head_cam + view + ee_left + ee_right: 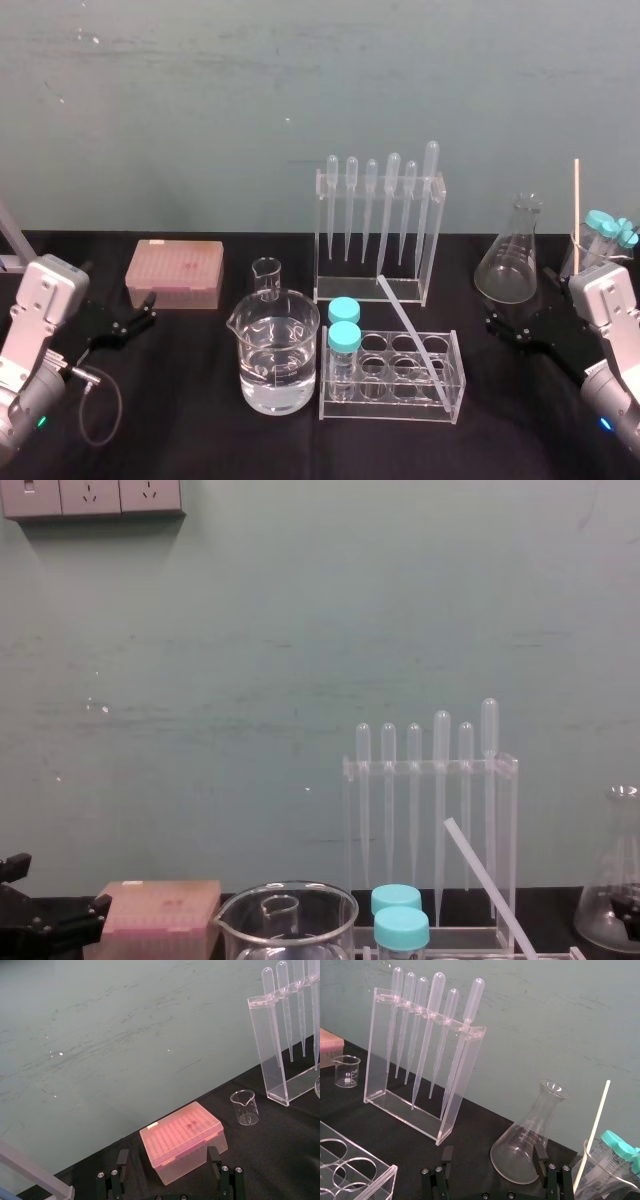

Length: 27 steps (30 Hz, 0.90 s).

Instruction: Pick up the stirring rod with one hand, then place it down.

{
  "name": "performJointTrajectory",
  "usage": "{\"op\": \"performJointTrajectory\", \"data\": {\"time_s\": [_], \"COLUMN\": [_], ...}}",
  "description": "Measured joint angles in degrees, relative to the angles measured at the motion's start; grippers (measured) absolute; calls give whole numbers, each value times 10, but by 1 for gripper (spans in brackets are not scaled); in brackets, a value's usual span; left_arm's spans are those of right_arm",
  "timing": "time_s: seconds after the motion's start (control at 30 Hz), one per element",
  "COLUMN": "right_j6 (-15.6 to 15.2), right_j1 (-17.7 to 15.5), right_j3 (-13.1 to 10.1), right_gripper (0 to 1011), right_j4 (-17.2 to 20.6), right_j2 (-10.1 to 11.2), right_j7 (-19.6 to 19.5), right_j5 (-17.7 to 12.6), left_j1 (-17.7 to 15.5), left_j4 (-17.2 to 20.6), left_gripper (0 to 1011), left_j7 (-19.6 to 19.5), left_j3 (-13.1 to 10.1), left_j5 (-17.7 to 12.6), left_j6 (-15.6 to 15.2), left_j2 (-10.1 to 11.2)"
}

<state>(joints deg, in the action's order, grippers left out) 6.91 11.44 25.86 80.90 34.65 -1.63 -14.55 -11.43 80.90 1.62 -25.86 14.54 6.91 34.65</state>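
Zero steps done: stirring rod (410, 335) leans untouched across the test tube rack (390, 412). Left gripper (145, 310) and right gripper (515, 322) sit well apart from it, fingers spread, empty. Pick-up and set-down both remain.

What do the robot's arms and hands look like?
Each arm ends in a boxy silver-white wrist block with a black gripper of two blocky, angular fingers: the left gripper and the right gripper. A thin black cable loops beside the left wrist. A small green light glows on the left arm, a blue light on the right.
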Motion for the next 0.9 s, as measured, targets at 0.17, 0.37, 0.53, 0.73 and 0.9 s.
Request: {"op": "performJointTrajectory", "data": {"time_s": [0.17,0.37,0.53,0.73,0.9], "right_j6": [0,0,0,0,0], "right_j1": [0,0,0,0,0], "right_j3": [0,0,0,0,0], "right_gripper": [1000,1000,1000,1000,1000], "right_j4": [0,0,0,0,0], "right_j2": [0,0,0,0,0], "right_j7": [0,0,0,0,0], "right_j5": [0,0,0,0,0], "left_j1": [0,0,0,0,0], "left_j4": [0,0,0,0,0], "left_gripper": [1000,1000,1000,1000,1000], "left_j7": [0,0,0,0,0], "left_j3": [0,0,0,0,0], "left_j5": [0,0,0,0,0], "left_j6": [0,0,0,0,0], "left_j2": [0,0,0,0,0]}}
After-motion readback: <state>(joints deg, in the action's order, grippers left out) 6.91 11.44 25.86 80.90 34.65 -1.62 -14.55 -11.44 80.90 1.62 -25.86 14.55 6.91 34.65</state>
